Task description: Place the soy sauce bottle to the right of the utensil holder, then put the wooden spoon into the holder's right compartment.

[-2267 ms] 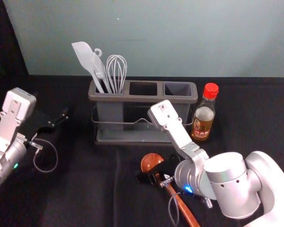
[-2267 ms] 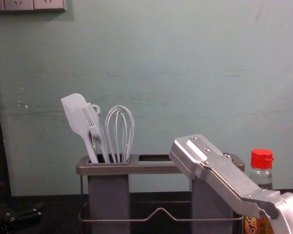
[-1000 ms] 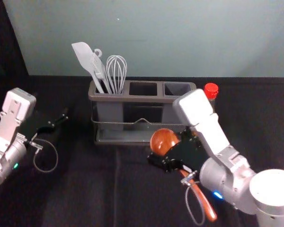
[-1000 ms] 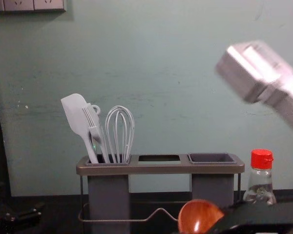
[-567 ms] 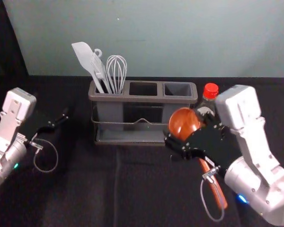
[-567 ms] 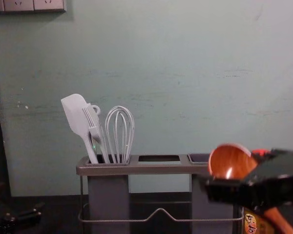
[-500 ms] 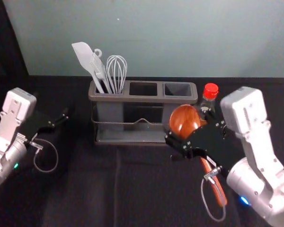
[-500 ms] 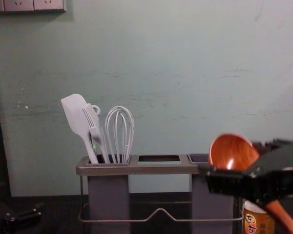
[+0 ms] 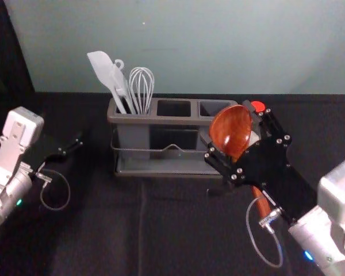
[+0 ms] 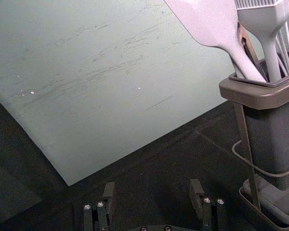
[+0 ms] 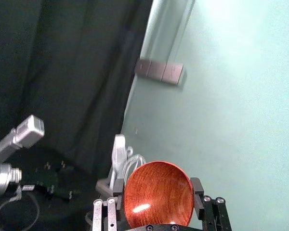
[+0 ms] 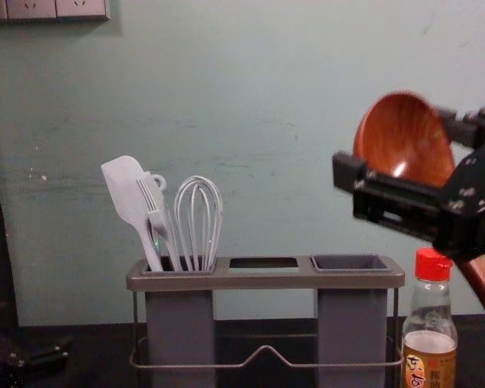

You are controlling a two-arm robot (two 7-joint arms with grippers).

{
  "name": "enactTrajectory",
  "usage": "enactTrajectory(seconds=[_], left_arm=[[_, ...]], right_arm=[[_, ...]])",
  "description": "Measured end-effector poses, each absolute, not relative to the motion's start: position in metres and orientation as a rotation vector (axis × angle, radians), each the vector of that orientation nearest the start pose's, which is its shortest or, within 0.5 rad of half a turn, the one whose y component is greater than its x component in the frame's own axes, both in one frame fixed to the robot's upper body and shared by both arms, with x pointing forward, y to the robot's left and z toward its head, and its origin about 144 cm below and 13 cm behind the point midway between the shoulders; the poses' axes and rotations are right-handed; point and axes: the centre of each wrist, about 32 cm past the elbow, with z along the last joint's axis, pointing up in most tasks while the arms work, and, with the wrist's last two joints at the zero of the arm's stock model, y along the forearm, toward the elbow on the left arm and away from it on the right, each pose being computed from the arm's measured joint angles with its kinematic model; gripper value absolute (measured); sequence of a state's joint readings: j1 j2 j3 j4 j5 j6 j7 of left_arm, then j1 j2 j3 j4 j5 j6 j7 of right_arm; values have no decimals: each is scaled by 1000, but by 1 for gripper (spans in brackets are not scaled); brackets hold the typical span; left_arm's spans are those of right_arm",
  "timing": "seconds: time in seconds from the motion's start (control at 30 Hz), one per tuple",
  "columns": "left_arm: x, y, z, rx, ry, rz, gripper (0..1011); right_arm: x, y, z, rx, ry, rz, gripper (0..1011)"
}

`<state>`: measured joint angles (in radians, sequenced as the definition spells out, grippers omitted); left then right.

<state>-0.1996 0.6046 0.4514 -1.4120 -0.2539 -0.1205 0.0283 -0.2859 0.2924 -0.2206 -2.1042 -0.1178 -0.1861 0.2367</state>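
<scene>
Spoon bowl held inside R pincer nr holder; L pincer wide, holder's L.

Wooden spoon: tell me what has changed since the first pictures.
The right gripper has raised the wooden spoon, bowl up, and carried it forward and rightward, near the holder's right end. The soy sauce bottle, the holder and the parked left gripper stayed put.

Pale spatula, brush, whisk; 3 sockets on wall; black cloth.
</scene>
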Motion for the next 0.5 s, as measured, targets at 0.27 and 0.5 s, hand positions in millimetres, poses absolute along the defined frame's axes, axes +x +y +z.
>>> enactTrajectory(seconds=[0.27, 0.5], left_arm=[[489, 310, 1140, 305, -285, 1248, 1000], [489, 310, 1140, 304, -285, 1248, 1000]], right_arm=[[357, -210, 1213, 139, -614, -965, 838], [359, -219, 1208, 206, -673, -952, 838]])
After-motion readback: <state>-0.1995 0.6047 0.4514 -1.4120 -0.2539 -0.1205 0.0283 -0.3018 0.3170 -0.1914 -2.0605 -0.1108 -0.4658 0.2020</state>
